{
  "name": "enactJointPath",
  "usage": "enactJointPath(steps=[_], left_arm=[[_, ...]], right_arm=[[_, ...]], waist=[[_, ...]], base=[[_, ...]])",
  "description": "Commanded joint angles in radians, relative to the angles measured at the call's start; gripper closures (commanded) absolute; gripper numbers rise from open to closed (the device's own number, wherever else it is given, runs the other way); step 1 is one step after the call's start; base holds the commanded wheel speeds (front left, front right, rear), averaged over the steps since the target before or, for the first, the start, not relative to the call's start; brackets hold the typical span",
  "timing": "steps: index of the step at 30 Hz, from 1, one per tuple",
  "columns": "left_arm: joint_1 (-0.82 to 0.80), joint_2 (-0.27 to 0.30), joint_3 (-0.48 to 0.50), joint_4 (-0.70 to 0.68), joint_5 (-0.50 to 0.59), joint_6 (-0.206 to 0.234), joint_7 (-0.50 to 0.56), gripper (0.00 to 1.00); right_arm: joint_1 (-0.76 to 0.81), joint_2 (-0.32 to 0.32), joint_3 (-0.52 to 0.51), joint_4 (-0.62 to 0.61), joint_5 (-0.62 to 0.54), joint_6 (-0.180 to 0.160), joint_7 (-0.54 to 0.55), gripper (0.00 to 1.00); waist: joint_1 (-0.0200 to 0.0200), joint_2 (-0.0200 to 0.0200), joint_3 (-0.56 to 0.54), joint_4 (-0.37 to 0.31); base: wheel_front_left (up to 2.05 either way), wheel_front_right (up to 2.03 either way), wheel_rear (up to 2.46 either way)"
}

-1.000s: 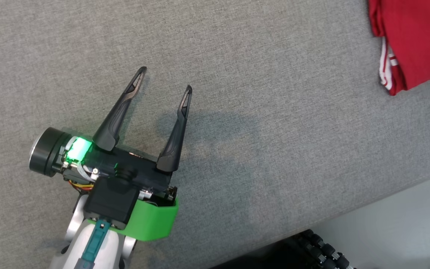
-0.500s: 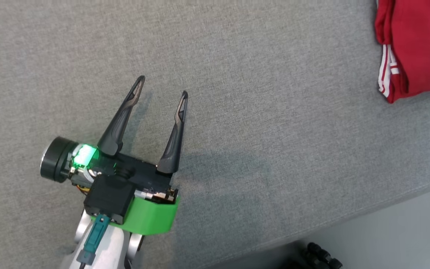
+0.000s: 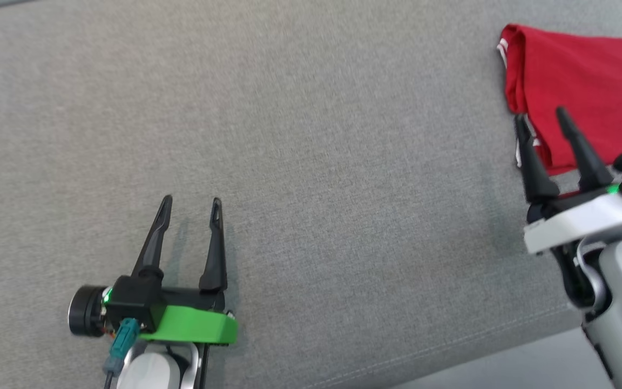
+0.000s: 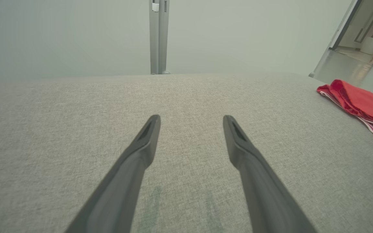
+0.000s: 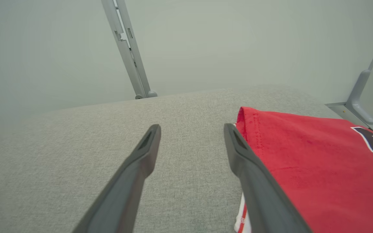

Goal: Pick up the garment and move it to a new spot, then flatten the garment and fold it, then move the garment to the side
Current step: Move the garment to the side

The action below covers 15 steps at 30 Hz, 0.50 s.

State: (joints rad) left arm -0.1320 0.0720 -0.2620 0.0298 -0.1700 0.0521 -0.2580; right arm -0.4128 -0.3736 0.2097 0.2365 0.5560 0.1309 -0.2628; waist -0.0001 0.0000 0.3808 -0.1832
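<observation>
The garment [image 3: 575,92] is a red jersey with dark lettering and white striped trim, lying folded at the far right of the grey fabric surface [image 3: 316,162]. It also appears in the left wrist view [image 4: 361,103] and in the right wrist view [image 5: 309,168]. My right gripper [image 3: 540,121] stands open at the garment's near left edge, nothing between its fingers; in its own view [image 5: 191,129] one finger overlaps the red cloth's edge. My left gripper [image 3: 191,201] is open and empty over bare fabric at the lower left, far from the garment [image 4: 191,118].
The grey surface's front edge [image 3: 451,351] runs diagonally across the lower right, with pale floor beyond it. A metal upright [image 4: 159,35] stands behind the surface, and a bracket [image 5: 358,100] at its far right corner.
The head camera has shifted, bringing the right gripper and more of the garment into view. The left gripper sits lower in the picture, its fingers pointing more straight up.
</observation>
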Motion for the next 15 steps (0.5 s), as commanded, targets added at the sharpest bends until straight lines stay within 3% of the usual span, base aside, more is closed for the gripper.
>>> enactJointPath(steps=[1, 7, 15], left_arm=[[0.021, -0.005, 0.009, 0.012, -0.013, 0.008, -0.008, 0.00], [0.100, -0.016, 0.060, 0.027, -0.076, 0.021, -0.007, 0.00], [0.208, -0.021, 0.129, -0.042, -0.043, 0.023, -0.006, 0.00]], right_arm=[[0.033, 0.005, 0.002, -0.014, -0.020, 0.000, -0.004, 0.00], [0.168, 0.062, 0.009, -0.078, -0.115, -0.001, -0.004, 0.00], [0.308, 0.130, -0.045, -0.179, -0.229, -0.001, -0.003, 0.00]], waist=[[0.0001, 0.0000, -0.131, 0.055], [0.0001, 0.0000, -0.252, 0.086], [0.0001, 0.0000, -0.343, 0.121]], base=[[0.00, 0.00, 0.00], [0.00, 0.00, 0.00], [0.00, 0.00, 0.00]])
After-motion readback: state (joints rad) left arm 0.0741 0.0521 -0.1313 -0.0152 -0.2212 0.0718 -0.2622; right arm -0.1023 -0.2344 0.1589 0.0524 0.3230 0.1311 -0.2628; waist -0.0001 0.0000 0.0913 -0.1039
